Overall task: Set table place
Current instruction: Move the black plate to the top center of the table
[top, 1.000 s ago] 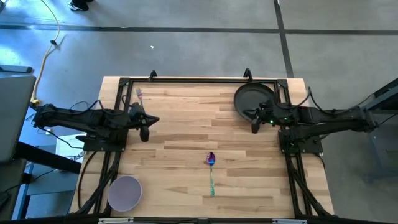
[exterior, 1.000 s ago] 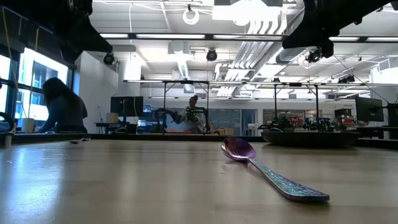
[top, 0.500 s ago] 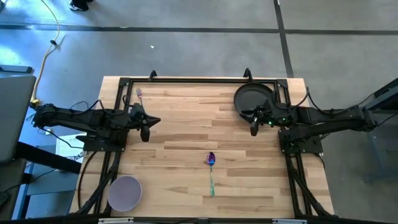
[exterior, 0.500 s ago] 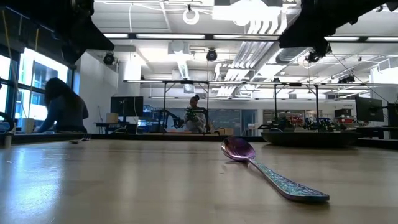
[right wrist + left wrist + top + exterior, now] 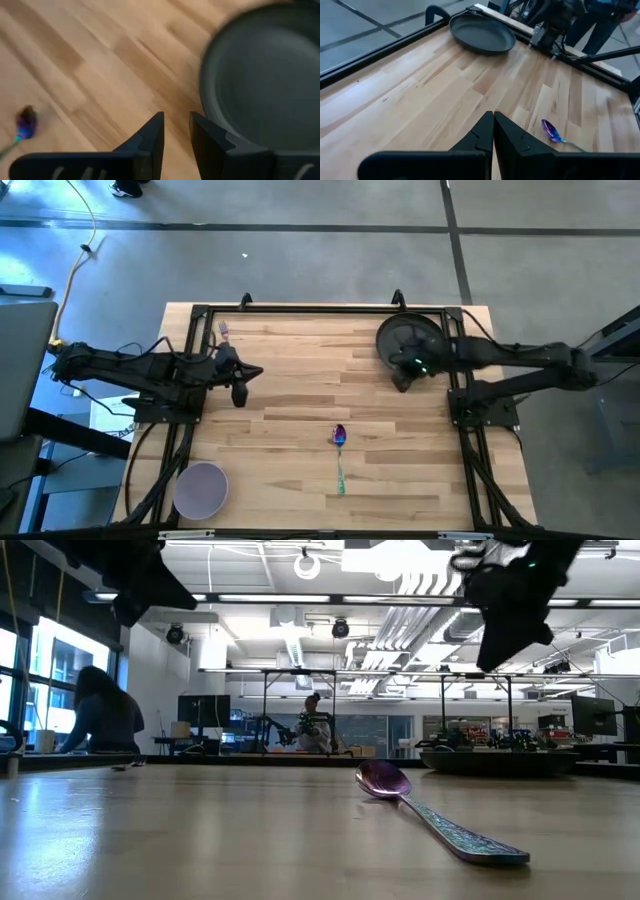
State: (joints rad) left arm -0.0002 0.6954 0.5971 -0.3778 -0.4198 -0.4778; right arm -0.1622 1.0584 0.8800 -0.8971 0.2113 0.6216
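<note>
1. A dark grey round plate (image 5: 409, 335) sits at the far right corner of the light wood tabletop (image 5: 300, 390), close to the black rail frame (image 5: 320, 308).
2. A spoon (image 5: 340, 452) with a purple head and teal handle lies near the tabletop's middle, toward the near edge, well apart from the plate.
3. A lavender bowl (image 5: 202, 489) rests at the near left corner, and a small purple-handled fork (image 5: 225, 332) lies at the far left, just beside the rail.
4. The right pincer (image 5: 402, 379) hangs above the plate's near rim, its two dark fingers (image 5: 150, 137) slightly apart with a narrow gap and nothing between them.
5. The left pincer (image 5: 240, 392) hovers over bare planks on the left side, near the fork, its fingers (image 5: 482, 135) pressed together and empty.
6. Beyond the tabletop, a seated person (image 5: 100, 720) shows at a desk in the room.
</note>
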